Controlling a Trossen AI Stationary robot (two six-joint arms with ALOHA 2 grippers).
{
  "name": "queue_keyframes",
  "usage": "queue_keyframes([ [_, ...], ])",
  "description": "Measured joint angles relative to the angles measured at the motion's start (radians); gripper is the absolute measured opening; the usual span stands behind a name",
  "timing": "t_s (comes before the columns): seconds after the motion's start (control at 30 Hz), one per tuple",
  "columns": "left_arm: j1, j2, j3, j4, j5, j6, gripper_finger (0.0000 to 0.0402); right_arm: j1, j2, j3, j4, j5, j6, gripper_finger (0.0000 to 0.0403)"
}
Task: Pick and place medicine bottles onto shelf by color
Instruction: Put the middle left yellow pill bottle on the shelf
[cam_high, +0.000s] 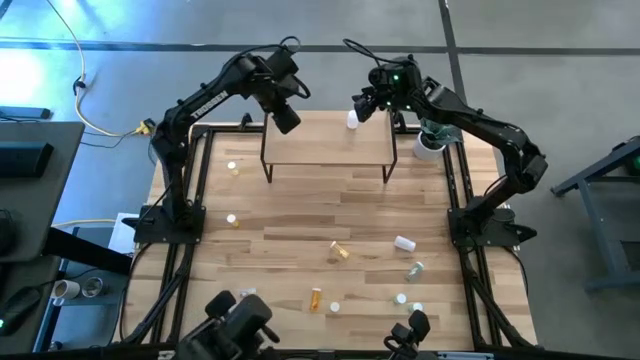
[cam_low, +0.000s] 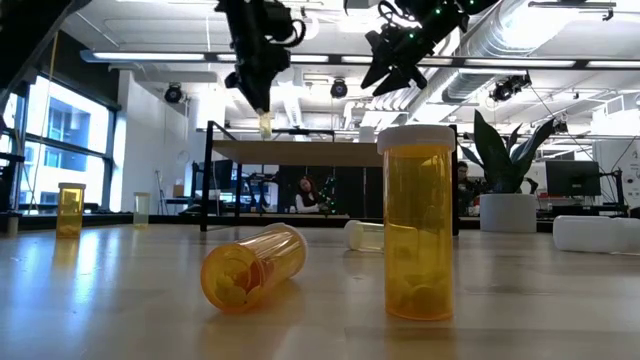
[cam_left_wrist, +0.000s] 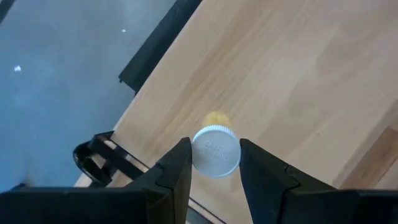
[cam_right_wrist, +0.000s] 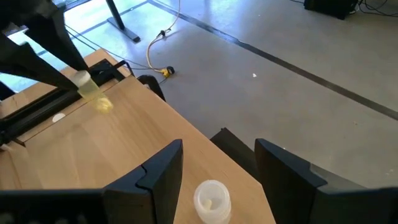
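1. Left gripper (cam_left_wrist: 214, 171) above the shelf (cam_high: 330, 150) near its left far corner, fingers pinching a yellow bottle (cam_left_wrist: 216, 149) by its white cap, bottle hanging just over the board, not yet set down by the look of the low view.
2. Right gripper (cam_right_wrist: 214, 168) at the shelf's right far corner, fingers spread either side of a white bottle (cam_right_wrist: 211, 200) standing upright on the board; not gripped, apparently just released or about to be taken.
3. Done so far, judging by the layout: one white bottle on the shelf, one yellow bottle nearly placed at the opposite end, which fits sorting by colour.
4. Left to do: most of the job. Still on the table: two small bottles (cam_high: 232, 167) near the left edge, an orange one lying on its side (cam_high: 340, 251) mid-table, a white one (cam_high: 404, 243) and a clear greenish one (cam_high: 415, 269) toward the right, plus several more (cam_high: 316, 297) along the near edge.
5. Next, probably: lower and release the yellow bottle, then fetch from the table.
6. Risk: tipped bottles may roll when approached.
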Motion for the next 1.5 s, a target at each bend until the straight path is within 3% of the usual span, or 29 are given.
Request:
queue_keyframes([
  [0.7,0.028,0.059,0.0,0.0,-0.001,-0.05,0.011,0.0,0.0,0.0,0.0,0.0,-0.019,0.0191],
  [1.2,0.028,0.059,0.0,0.029,-0.004,-0.05,0.0153,0.0,0.0,0.0,0.0,0.0,-0.034,0.0191],
  [1.5,0.028,0.051,0.0,0.034,0.0,-0.058,0.0158,0.0,0.0,0.0,0.0,0.0,-0.036,0.0191],
])
